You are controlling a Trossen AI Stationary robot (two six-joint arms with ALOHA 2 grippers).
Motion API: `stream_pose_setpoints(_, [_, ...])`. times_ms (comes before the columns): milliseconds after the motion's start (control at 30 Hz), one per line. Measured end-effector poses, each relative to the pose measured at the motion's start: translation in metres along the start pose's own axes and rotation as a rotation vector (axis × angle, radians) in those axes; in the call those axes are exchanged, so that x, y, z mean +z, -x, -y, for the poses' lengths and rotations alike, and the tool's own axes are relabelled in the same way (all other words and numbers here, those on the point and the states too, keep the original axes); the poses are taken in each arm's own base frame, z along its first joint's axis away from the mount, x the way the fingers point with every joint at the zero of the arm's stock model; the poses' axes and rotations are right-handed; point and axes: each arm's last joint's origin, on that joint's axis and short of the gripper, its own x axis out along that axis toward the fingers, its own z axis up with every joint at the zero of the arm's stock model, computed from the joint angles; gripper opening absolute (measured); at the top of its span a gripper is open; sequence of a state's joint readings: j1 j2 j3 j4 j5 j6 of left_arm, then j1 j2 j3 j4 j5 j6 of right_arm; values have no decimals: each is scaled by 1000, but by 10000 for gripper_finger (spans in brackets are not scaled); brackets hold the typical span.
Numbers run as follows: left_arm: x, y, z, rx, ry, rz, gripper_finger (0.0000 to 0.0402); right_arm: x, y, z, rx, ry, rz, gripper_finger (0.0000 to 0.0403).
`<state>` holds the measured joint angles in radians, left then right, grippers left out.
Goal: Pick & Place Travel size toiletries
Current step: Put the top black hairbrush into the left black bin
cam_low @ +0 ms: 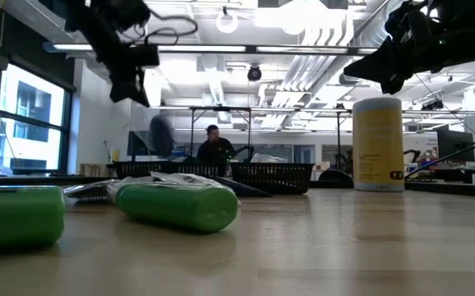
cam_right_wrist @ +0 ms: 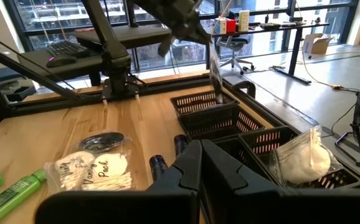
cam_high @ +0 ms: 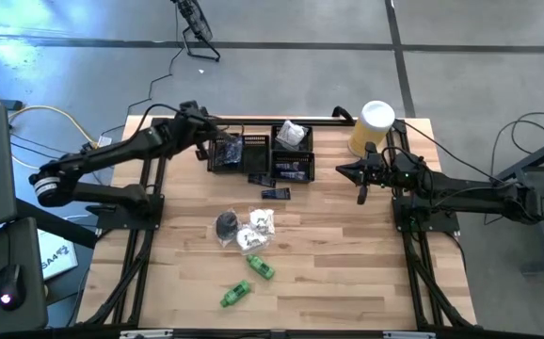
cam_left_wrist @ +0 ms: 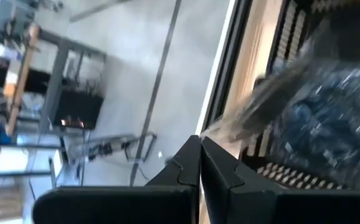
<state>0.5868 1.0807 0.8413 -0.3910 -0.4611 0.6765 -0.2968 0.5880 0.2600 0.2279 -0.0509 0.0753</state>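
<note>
White sachet (cam_right_wrist: 99,172) bears cursive lettering, first word unreadable, then "Pack"

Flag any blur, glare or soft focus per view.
Left wrist: packet over the tray is motion-smeared. Low: near green tubes soft, ceiling lights blown out, arms silhouetted. Right wrist: left end effector smeared, windows bright. High: evenly lit, mild floor sheen.

Green tubes (cam_high: 248,280): two, lying flat at the table's near side
White sachets (cam_high: 256,230): crinkly — beside a round black piece (cam_high: 227,224)
Dark packets (cam_high: 276,193): flat (just outside the trays)
</note>
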Motion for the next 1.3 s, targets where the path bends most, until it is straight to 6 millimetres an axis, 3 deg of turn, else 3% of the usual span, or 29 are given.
stream_pose_setpoints(167, [-13, -11, 3, -47, 37, -32, 0, 0, 0, 0, 0, 0, 0, 2])
stream_pose_setpoints(500, [-25, -20, 31, -322, 106, 48, 0, 0, 0, 0, 0, 0, -1, 3])
stream_pose_setpoints(833, [-26, -23, 35, -320, 116, 91, 4, 0, 0, 0, -1, -3, -1, 3])
stream_pose_setpoints(967, [-21, -24, 32, -320, 114, 169, 34, 0, 0, 0, -1, -3, -1, 3])
stream_pose_setpoints(1300, [-15, -23, 29, -304, 129, 237, 158, 0, 0, 0, -1, -3, 0, 3])
